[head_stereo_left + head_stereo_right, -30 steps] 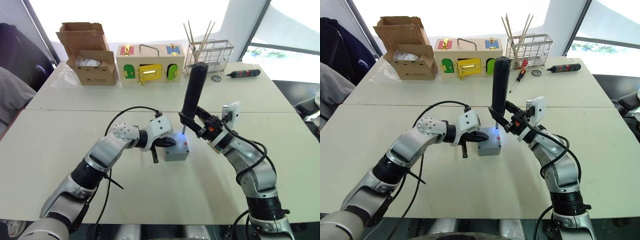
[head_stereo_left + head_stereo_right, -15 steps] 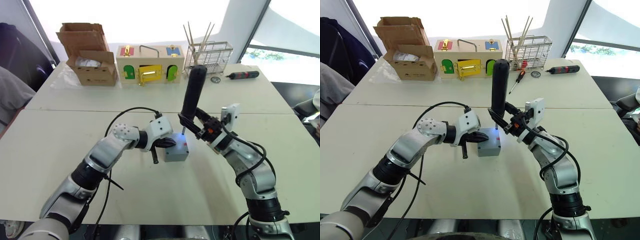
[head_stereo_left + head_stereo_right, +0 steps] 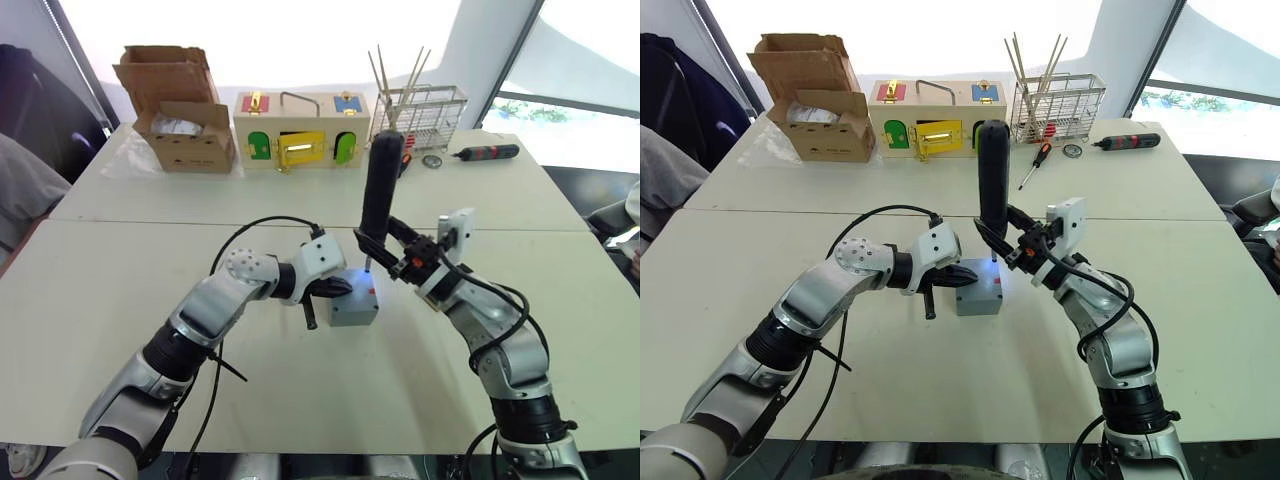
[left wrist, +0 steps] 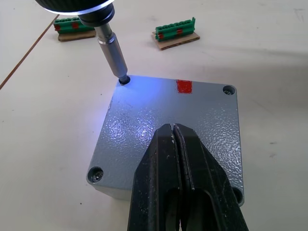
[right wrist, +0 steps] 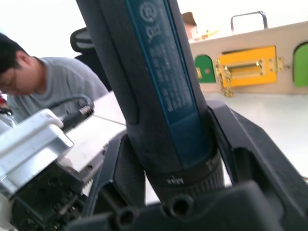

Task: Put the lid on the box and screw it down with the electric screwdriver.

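One grey box (image 3: 978, 289) sits mid-table, and its one lid (image 4: 173, 125) is already on top: flat, square, speckled grey plastic with a small red mark near one edge. Three corner screw holes show in the left wrist view; a fourth corner is under the driver's bit. One electric screwdriver (image 3: 991, 175), a thick black cylinder, stands nearly upright over the box, its short metal bit (image 4: 111, 54) seated in a corner hole with blue-white light from the tip spilling across the lid.

The right end effector (image 3: 1005, 246) has its two black fingers clamped around the driver's lower body. The left end effector (image 4: 179, 159) has its fingers pressed together with nothing between them, tips resting on the lid.

Against a second ago, the driver's top has tipped slightly towards the robot's left; box and left arm sit as they were.

Further out on the pale table (image 3: 940, 400): one brown cardboard box (image 3: 810, 95), one wooden box (image 3: 935, 118) with coloured doors, one wire rack (image 3: 1060, 105), one slim black-and-red driver (image 3: 1127, 140), one small red-and-black hand screwdriver (image 3: 1032, 163), and two green ridged connector strips (image 4: 175, 32) on card beside the box. A person in grey (image 5: 53, 91) sits beyond.
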Robot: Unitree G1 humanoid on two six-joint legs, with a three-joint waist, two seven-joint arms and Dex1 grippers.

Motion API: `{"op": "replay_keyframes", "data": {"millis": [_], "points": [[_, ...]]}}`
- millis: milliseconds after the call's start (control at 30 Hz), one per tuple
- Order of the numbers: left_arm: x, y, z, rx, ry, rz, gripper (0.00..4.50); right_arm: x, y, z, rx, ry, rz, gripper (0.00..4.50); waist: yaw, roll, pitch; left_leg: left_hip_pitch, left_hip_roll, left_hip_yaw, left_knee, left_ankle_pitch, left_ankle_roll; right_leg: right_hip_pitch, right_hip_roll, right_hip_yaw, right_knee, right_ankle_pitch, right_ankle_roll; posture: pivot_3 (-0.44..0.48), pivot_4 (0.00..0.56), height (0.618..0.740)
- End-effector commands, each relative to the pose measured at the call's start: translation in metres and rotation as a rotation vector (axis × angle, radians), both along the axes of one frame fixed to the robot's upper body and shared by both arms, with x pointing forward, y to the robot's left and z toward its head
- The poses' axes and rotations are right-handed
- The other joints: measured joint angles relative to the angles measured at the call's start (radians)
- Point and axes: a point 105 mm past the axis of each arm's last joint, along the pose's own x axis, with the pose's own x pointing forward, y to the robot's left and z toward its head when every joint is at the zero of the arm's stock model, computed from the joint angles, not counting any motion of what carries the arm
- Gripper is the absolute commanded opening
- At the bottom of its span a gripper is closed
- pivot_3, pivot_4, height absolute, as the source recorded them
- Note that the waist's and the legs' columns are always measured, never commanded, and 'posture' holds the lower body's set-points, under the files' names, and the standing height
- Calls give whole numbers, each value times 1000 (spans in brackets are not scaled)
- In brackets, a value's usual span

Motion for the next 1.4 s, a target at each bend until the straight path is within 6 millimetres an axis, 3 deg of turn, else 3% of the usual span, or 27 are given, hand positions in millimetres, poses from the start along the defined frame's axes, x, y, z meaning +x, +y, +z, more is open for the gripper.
{"op": "replay_keyframes", "data": {"millis": [33, 167, 367, 533, 633, 800, 933, 1033, 1100, 1167, 1267, 1400], "points": [[-3, 16, -40, 131, 108, 59, 0, -3, -6, -71, -42, 291, -32, 1759, 0, 0, 0, 0, 0, 0, 0, 0, 0, 0, 0, 0, 0, 0, 0, 0, 150, 740], [-4, 16, -42, 134, 110, 58, 0, -1, -9, -50, 22, 214, -33, 1759, 1, 1, 0, 0, 0, 0, 0, 0, 0, 0, 0, 0, 0, 0, 0, 0, 150, 740], [-4, 15, -44, 138, 116, 56, 0, -2, -22, 16, 106, 50, -22, 1759, 3, 6, 11, -3, -1, 1, 1, 0, 0, -2, -1, 0, 0, 0, 0, 0, 150, 740], [-5, 15, -43, 132, 115, 48, 0, -11, -22, 60, 128, 12, 63, 1759, 6, 15, 20, -5, -1, 1, 0, 1, 2, -5, -2, -1, 0, 0, 0, 0, 150, 740], [-6, 15, -37, 113, 98, 39, 0, -15, -24, 89, 150, 0, 120, 1759, 4, 17, 25, -16, -1, 1, 2, 2, 3, -11, -2, -1, 1, 1, 1, 0, 150, 740], [-6, 12, -21, 47, 71, 30, 0, -17, -31, 118, 165, 4, 187, 1759, 4, 16, 32, -24, -2, 1, 2, 2, 3, -19, -2, -3, 2, 3, 5, 0, 150, 740], [-4, 10, -10, -4, 45, 43, 0, -9, -37, 125, 196, 34, 177, 1759, 2, 16, 35, -27, -1, 1, 2, 4, 0, -22, -2, -5, 2, 4, 7, 0, 150, 740], [-1, 3, 8, -104, 29, 58, 0, 14, -53, 123, 176, 83, 6, 1759, 1, 18, 40, -29, -2, 1, 5, 5, -1, -22, -3, -6, 3, 4, 8, 0, 150, 740], [4, -4, 46, -274, -9, 78, 0, 30, -81, 135, 164, 160, -120, 1759, 2, 24, 50, -34, -1, 0, 12, 5, -1, -25, -3, -7, 6, 5, 9, 0, 150, 740], [-4, -7, 75, -377, -15, 38, 0, 36, -112, 148, 130, 245, -207, 1759, 9, 25, 63, -43, -5, 0, 22, 7, -1, -33, -6, -8, 15, 6, 10, 0, 150, 740], [-19, -8, 85, -371, -1, -33, 0, 36, -141, 153, 91, 368, -272, 1759, 22, 27, 69, -61, -6, -1, 32, 10, -1, -48, -7, -11, 20, 8, 14, 0, 150, 740], [-40, -9, 79, -261, -26, -144, 0, 25, -184, 130, -6, 606, -372, 1759, 27, 29, 71, -62, -7, 0, 30, 10, -1, -47, -8, -21, 20, 8, 14, 0, 150, 740]]}}
